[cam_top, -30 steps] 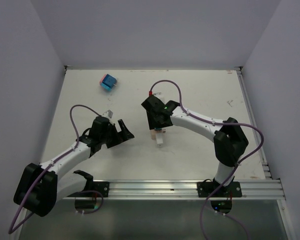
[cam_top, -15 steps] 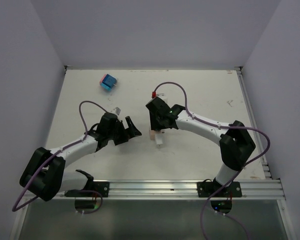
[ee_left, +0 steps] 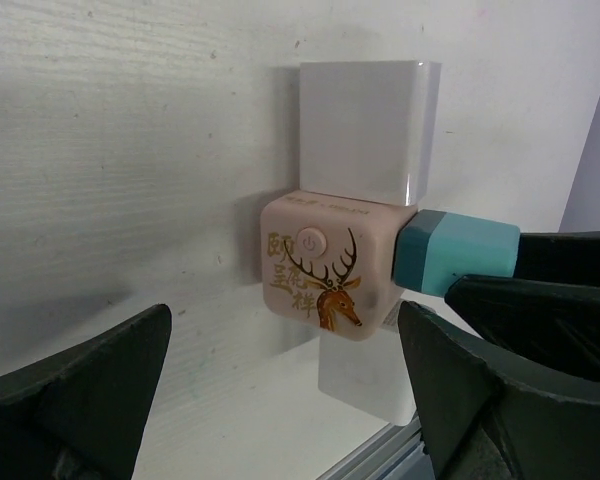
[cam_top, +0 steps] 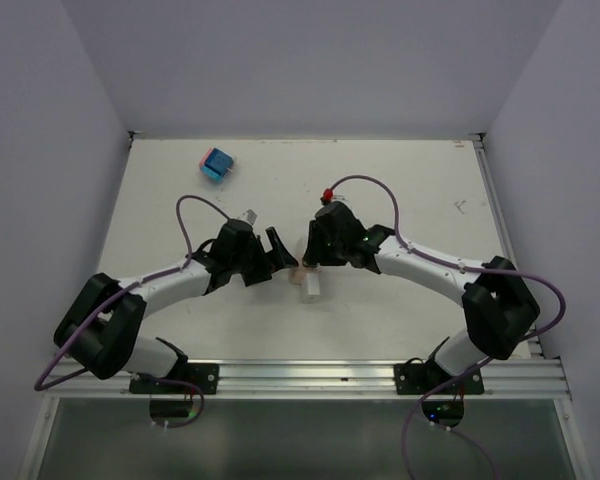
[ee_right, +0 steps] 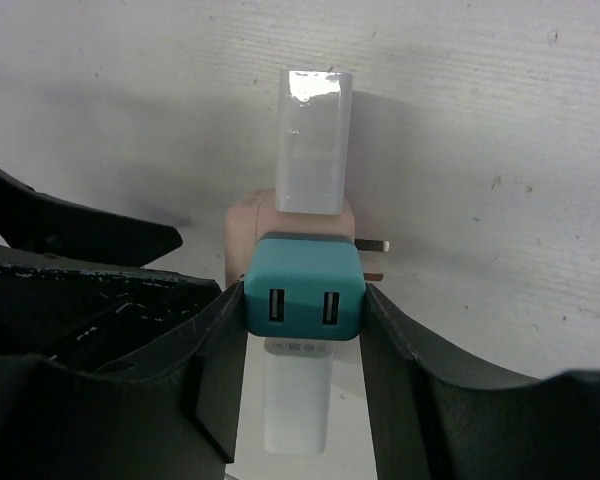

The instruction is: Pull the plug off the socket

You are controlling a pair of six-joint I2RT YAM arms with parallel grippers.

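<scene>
Both arms bend inward, wrists low, nearly meeting. The left gripper (cam_top: 282, 262) has its fingers spread wide; the right gripper (ee_right: 305, 300) has its fingers pinched in a grip.

My end effector (ee_left: 285, 318) gapes wide, a dark finger low at each side. Dead ahead on the white bench (ee_left: 110, 150) is the pink cube socket (ee_left: 325, 265), deer drawing and button facing me. White adapters jut above (ee_left: 368, 130) and below (ee_left: 365, 390). The teal plug (ee_left: 455, 255) sticks out rightward, and the right end effector (ee_left: 488, 275) clasps it.
</scene>
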